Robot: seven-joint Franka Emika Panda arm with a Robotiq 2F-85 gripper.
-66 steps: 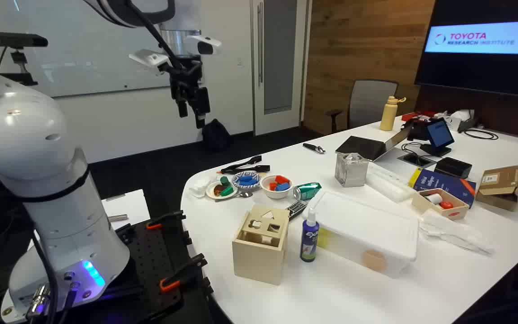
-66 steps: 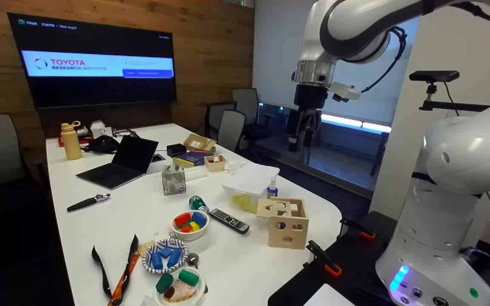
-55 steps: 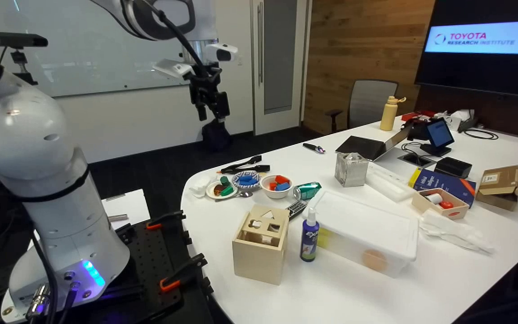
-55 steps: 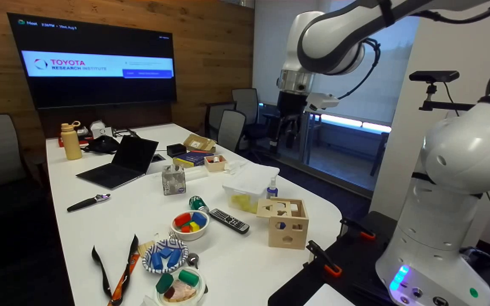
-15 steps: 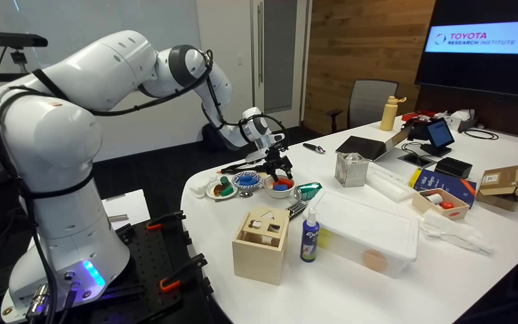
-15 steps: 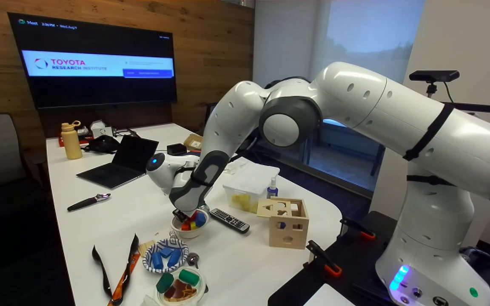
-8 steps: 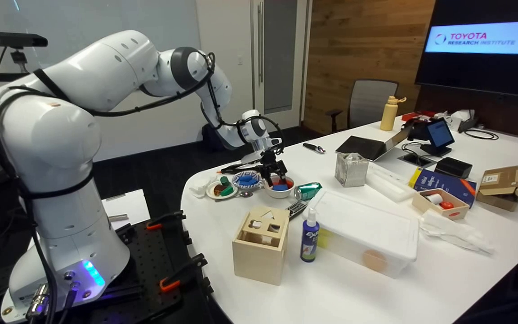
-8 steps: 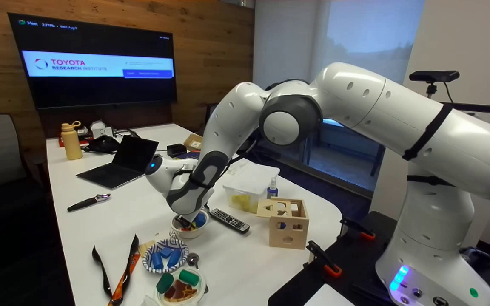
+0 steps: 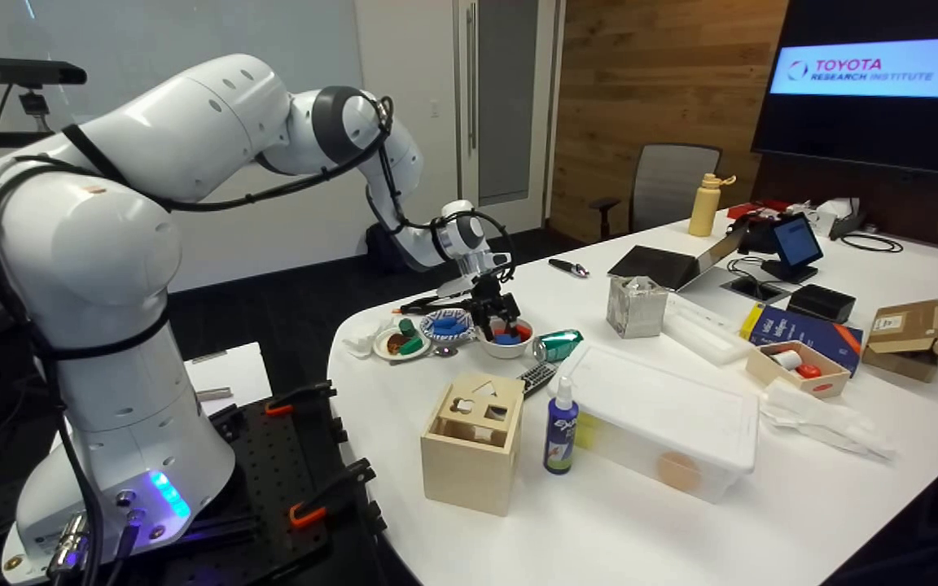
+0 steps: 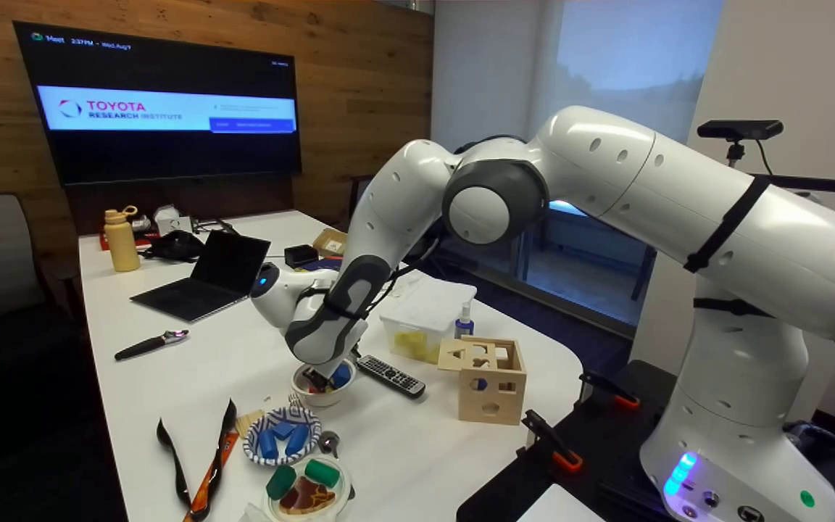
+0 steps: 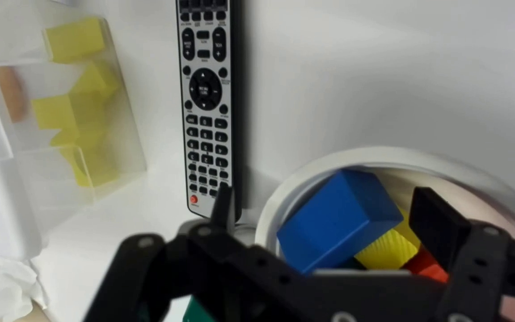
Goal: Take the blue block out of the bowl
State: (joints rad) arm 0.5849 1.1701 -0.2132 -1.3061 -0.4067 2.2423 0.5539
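Observation:
A blue block [image 11: 324, 223] lies tilted in a round white bowl [image 11: 360, 156], against its wall, with yellow and red blocks beside it. In both exterior views the bowl [image 9: 506, 352] [image 10: 323, 400] stands on the table, with the blue block [image 9: 506, 339] [image 10: 343, 375] in it. My gripper [image 11: 325, 197] is open over the bowl, one finger on each side of the blue block. In the wrist view the left finger appears outside the rim, the right finger inside. In an exterior view the gripper [image 9: 497, 330] is low at the bowl; elsewhere the arm mostly hides it.
A remote [image 11: 204, 134] lies close to the bowl. A green can [image 9: 557, 345], a patterned bowl [image 10: 251, 429] of blue blocks and a plate [image 10: 346, 482] with green blocks stand nearby. A wooden shape box [image 9: 469, 464] and a clear plastic bin [image 9: 656, 407] are farther off.
Over about four seconds the arm has swung from high up to the bowl and lowered. In the last second the gripper dropped slightly; in the last half second it barely moved.

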